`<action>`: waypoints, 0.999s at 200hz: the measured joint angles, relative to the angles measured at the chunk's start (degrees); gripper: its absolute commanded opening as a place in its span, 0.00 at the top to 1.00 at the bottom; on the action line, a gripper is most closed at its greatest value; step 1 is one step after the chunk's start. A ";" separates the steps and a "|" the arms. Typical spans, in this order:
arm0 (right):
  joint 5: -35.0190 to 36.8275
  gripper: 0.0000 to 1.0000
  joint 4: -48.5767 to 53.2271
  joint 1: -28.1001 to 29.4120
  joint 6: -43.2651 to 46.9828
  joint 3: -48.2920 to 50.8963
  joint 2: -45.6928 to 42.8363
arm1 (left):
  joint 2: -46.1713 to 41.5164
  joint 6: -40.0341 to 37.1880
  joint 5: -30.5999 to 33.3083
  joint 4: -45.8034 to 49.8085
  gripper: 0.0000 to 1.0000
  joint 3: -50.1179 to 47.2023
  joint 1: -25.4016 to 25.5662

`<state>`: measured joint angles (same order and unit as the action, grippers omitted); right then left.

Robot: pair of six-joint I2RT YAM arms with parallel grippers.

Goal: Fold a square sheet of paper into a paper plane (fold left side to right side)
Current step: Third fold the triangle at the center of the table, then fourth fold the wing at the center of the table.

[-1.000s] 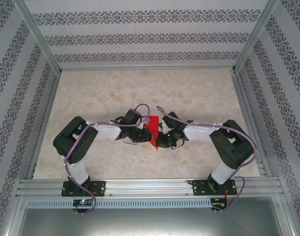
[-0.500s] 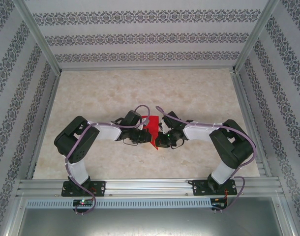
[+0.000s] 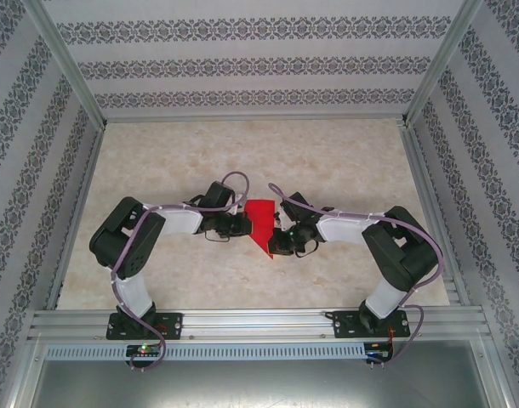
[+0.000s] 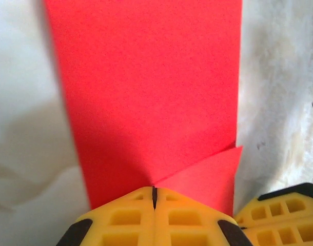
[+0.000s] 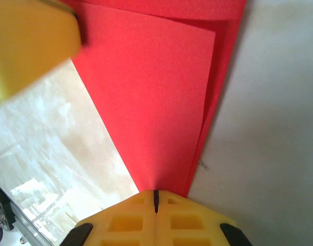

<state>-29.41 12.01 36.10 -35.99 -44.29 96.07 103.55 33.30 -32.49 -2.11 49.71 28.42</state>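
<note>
The thin bright-red folded sheet of paper point(image 3: 261, 219) lies flat mid-way across the pale marbled desk point(image 3: 353, 161), the clenched left tool point(image 4: 154, 195) and clenched right tool point(image 5: 156, 197) touching opposite edges, seemingly pinning its folds.

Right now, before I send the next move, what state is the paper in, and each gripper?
square sheet of paper: folded, red side up, layers overlapping, tapering to a point at the near end, lying on the table.
left gripper: shut, tips against the paper where a folded flap starts.
right gripper: shut, tips at the paper's narrow pointed end.
</note>
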 measured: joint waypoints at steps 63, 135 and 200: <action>0.15 1.00 -0.83 -0.39 0.42 0.83 -0.68 | -0.04 -1.88 0.61 0.44 0.97 0.26 -3.72; 3.41 0.60 0.33 -1.97 2.60 3.58 -7.58 | -11.43 -1.38 4.17 3.34 0.61 -1.40 -7.08; 5.73 0.42 -1.31 -6.62 12.63 1.29 -11.96 | -17.40 9.07 -0.48 -0.52 0.49 -10.73 -5.49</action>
<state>-23.68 10.70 29.47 -23.35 -43.00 84.12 86.15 42.37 -32.97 -2.63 38.98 22.94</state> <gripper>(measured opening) 0.573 0.502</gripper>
